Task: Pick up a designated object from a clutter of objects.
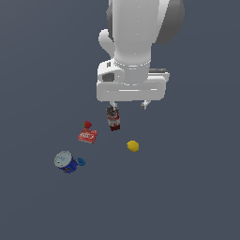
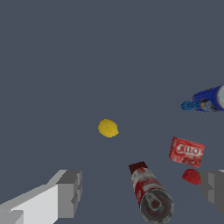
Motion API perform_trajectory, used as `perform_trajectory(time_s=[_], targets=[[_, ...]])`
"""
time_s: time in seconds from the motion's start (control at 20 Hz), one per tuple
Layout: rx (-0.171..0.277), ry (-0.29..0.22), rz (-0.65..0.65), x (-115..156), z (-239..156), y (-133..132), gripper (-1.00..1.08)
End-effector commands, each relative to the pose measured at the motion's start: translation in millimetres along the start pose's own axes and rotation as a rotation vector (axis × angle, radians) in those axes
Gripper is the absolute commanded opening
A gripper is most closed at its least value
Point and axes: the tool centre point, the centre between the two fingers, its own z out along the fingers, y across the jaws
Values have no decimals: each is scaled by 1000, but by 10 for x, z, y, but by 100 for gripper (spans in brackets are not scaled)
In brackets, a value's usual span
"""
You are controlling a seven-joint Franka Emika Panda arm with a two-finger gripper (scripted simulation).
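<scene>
Arm hangs over the grey floor (image 1: 187,187), gripper (image 1: 128,104) pointing down with its two fingers (image 2: 70,192) spread wide apart and nothing between them. In the exterior view the gripper sits directly above the brown-red can (image 1: 113,119), clear of it; the wrist view shows that can (image 2: 150,197) lying between the two fingers, silver end toward the camera. Target, the tiny blue piece (image 1: 81,161), lies well off toward the exterior view's left and nearer the camera, touching or just beside the dark-blue can (image 1: 66,161); I cannot tell whether they are in contact. Wrist view shows the same pair, blue piece (image 2: 189,105) at the end of the blue can (image 2: 211,99), far from the fingers. Red box (image 1: 88,136) lies flat between the blue can and the brown-red can, with the strawberry (image 1: 87,124) just beside its far edge. Box lettering reads "JELL-O" in the wrist view (image 2: 187,151); strawberry (image 2: 191,176) next to it. Yellow fruit (image 1: 133,146) lies alone toward the exterior view's right of the box, apart from everything.
</scene>
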Motion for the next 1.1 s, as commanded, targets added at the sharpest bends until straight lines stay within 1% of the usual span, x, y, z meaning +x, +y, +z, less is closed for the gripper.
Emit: perform_trajectory(time_s=[0.0, 0.5, 1.05], targets=[[0, -1, -10, 12, 15, 18, 100], [-3, -3, -118, 133, 157, 177, 100], [-6, -10, -331, 344, 462, 514, 100]])
